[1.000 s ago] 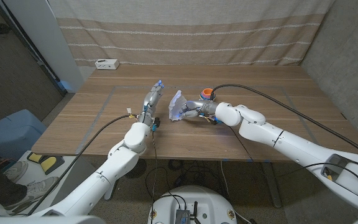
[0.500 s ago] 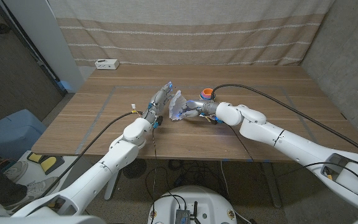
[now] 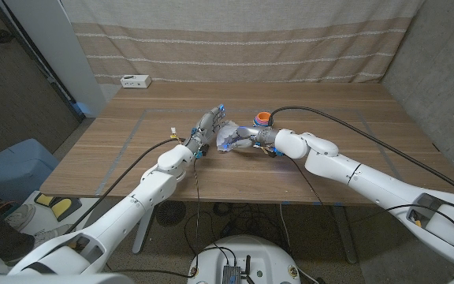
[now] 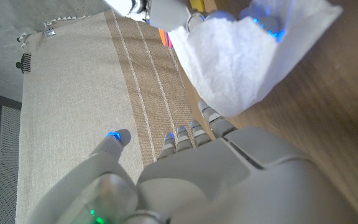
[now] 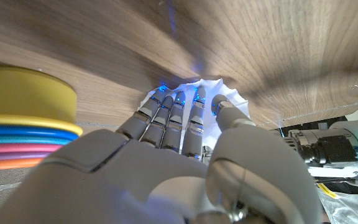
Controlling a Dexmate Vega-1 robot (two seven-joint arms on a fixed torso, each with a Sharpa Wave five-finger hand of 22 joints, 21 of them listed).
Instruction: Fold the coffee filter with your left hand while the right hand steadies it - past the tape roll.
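The white coffee filter [image 3: 227, 136] stands crumpled on edge at mid-table, just this side of the tape roll [image 3: 261, 119], a stack of coloured rings. My right hand [image 3: 248, 139] holds the filter from its right side; its fingers [image 5: 178, 111] lie against the paper [image 5: 199, 91] with the thumb close by. My left hand [image 3: 208, 126] reaches in from the left with fingers spread, and its fingertips [image 4: 180, 138] are at the filter's [image 4: 238, 59] near edge without gripping it. The tape roll [image 5: 23, 118] sits beside my right hand.
A small white box [image 3: 135, 80] sits at the table's far left edge. A striped cloth curtain [image 3: 235, 47] hangs behind the table. A black cable [image 3: 345, 126] runs across the table to my right arm.
My left hand has moved forward and to the right, from a gap beside the filter up to its left edge. The right hand and the filter have stayed in place.
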